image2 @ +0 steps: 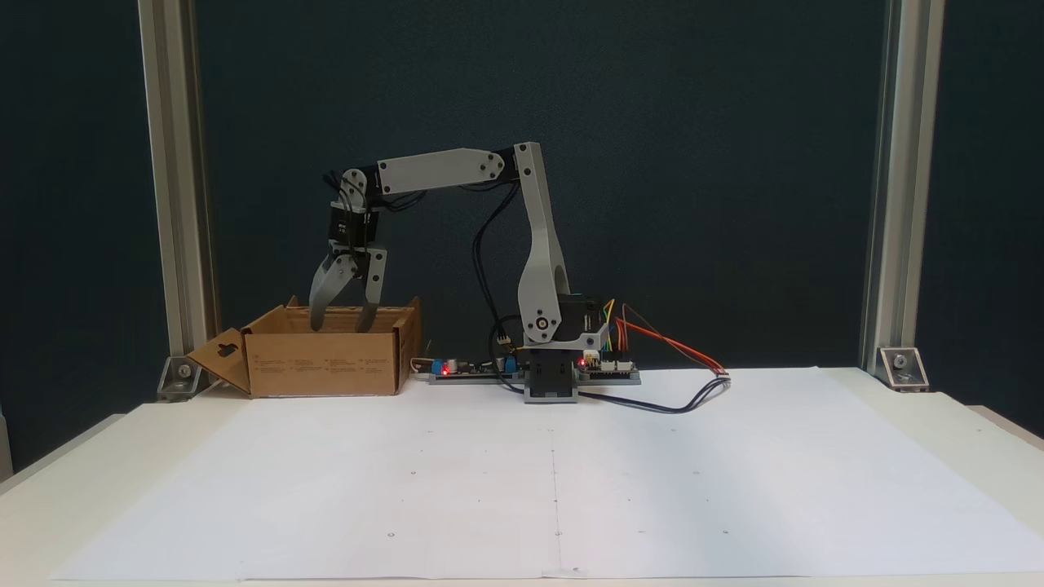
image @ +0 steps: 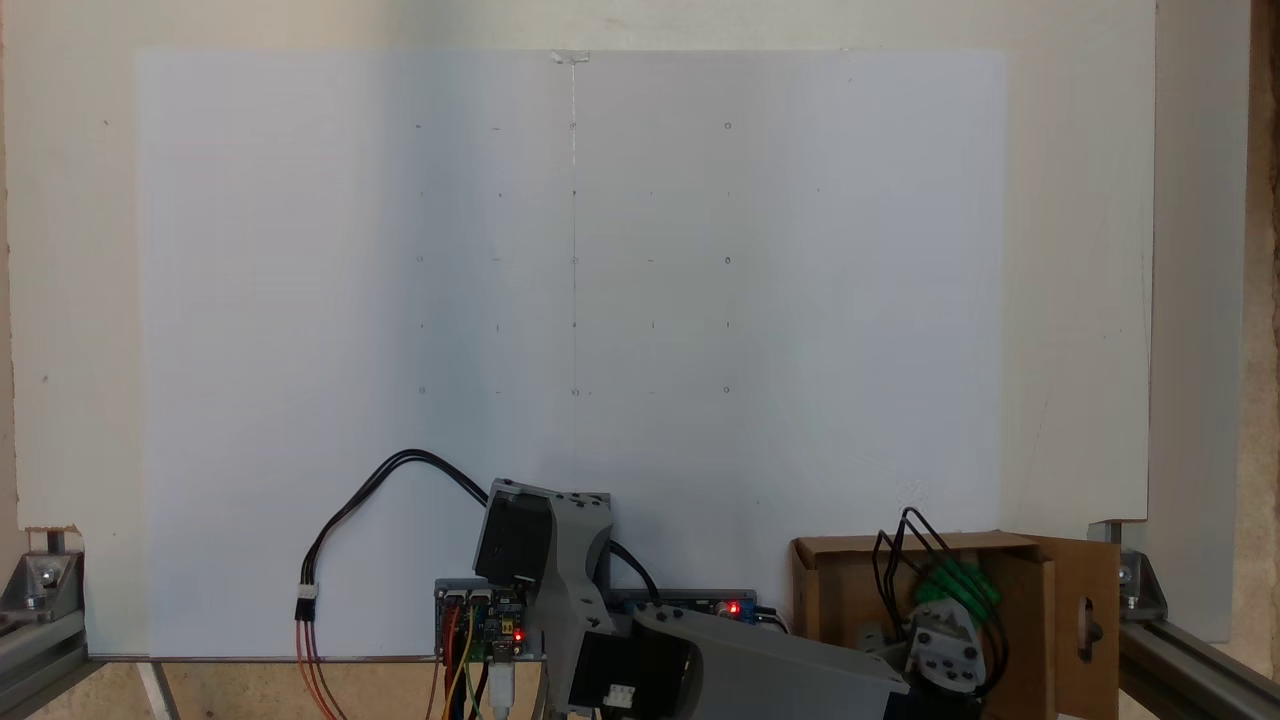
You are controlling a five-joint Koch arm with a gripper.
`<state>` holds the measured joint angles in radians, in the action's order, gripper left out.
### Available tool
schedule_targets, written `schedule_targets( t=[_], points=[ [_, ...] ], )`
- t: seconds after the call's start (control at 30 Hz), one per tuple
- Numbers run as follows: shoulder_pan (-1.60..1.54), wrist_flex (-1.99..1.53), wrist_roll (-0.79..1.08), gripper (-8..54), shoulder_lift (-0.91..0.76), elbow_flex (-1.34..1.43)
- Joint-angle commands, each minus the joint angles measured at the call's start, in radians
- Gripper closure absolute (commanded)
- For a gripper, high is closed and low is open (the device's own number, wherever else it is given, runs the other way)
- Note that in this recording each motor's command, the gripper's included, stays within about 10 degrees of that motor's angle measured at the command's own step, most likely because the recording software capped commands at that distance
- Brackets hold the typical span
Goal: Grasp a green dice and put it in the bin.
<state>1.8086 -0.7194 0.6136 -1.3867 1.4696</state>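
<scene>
My hand (image2: pixel 342 329), jaws closed, hangs in the bin (image2: pixel 326 363) at lower left; raising carelessly could snag the flap.

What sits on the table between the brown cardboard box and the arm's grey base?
A low circuit board with a red light lies between the brown cardboard box and the grey base, shown in a fixed view.

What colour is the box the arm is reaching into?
Brown cardboard; the box shows best in the fixed view from the front.
</scene>
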Motion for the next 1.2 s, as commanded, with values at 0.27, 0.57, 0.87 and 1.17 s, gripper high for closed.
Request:
schedule_targets(
  t=[0.27, 0.57, 0.87, 1.17],
  points=[
    [-0.067, 0.067, -0.495, 19.4, -0.13, -0.038],
    [-0.448, 0.063, -0.723, 4.0, -0.374, -0.038],
    [-1.046, 0.066, -0.732, 0.8, -0.58, -0.038],
    [-1.689, 0.075, -0.732, 1.0, -0.629, -0.029]
  ],
)
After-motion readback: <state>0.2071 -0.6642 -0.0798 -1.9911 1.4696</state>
